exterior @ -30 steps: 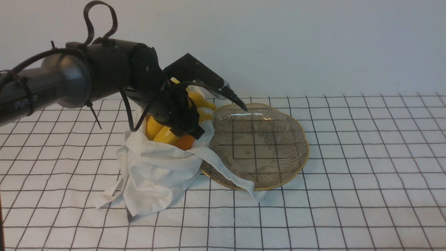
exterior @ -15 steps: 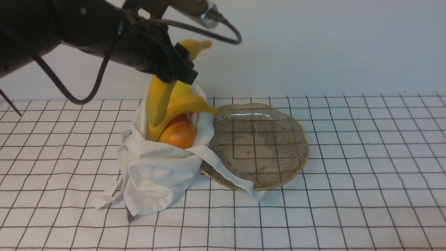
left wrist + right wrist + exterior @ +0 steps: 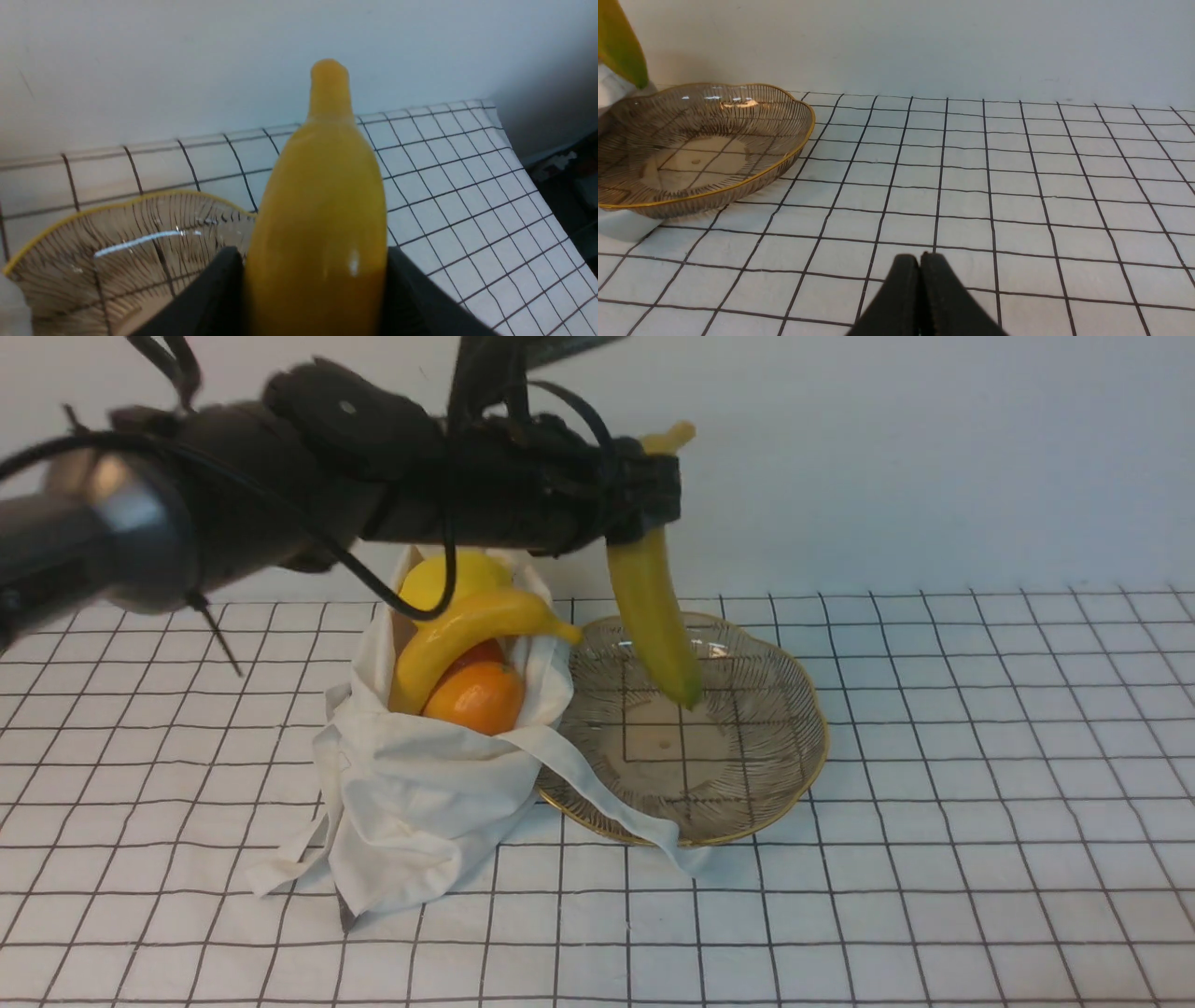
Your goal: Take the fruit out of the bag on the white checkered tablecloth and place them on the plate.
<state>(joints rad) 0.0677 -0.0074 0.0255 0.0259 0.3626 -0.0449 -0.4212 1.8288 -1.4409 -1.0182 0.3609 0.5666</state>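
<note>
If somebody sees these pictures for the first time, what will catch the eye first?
The yellow banana comes first: it hangs nearly upright from the left gripper, with its greenish tip above the clear plate. Next to the plate, on the robot's left, the white bag stands open, with a second banana and an orange showing at its mouth.

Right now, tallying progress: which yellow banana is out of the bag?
The green-tipped yellow banana hanging from the left end effector over the gold-rimmed glass plate; the other banana lies in the white cloth bag.
</note>
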